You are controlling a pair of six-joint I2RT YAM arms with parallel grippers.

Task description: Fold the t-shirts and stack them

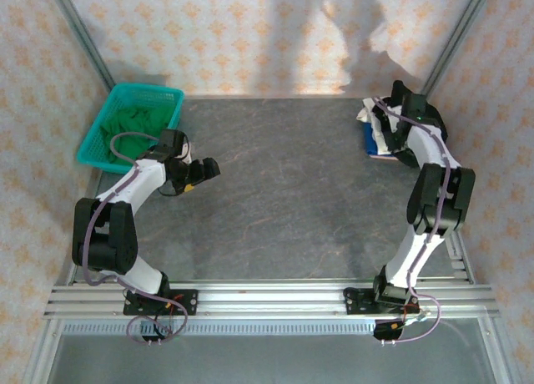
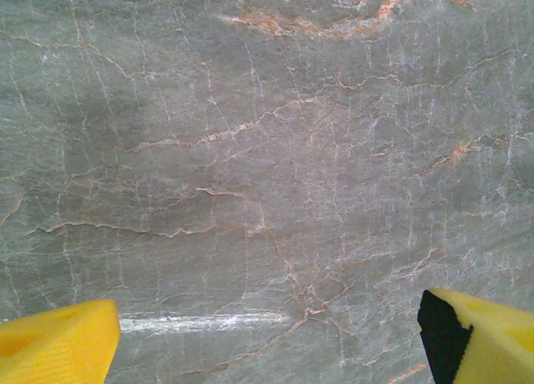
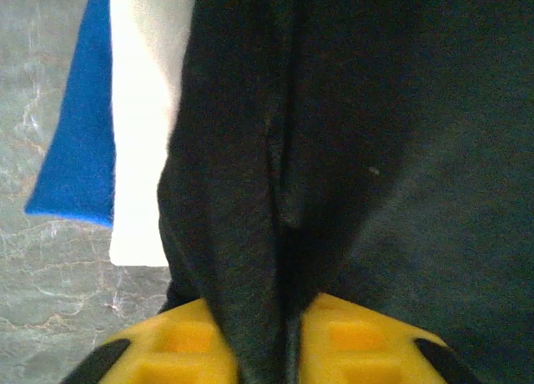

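At the far right of the table lies a pile of t-shirts (image 1: 374, 138). Up close, a black t-shirt (image 3: 350, 150) covers a white one (image 3: 142, 108) and a blue one (image 3: 79, 133). My right gripper (image 3: 267, 351) is shut on a fold of the black t-shirt, which is pinched between its yellow fingers (image 3: 179, 342). In the top view the right gripper (image 1: 388, 140) sits over that pile. My left gripper (image 1: 204, 169) hangs open over bare table at the left, with nothing between its fingers (image 2: 58, 346). Green t-shirts (image 1: 133, 123) lie in the basket.
A teal mesh basket (image 1: 171, 96) stands at the far left corner, just behind the left arm. Patterned walls close in the table on three sides. The grey marbled tabletop (image 1: 284, 184) stretches between the two arms.
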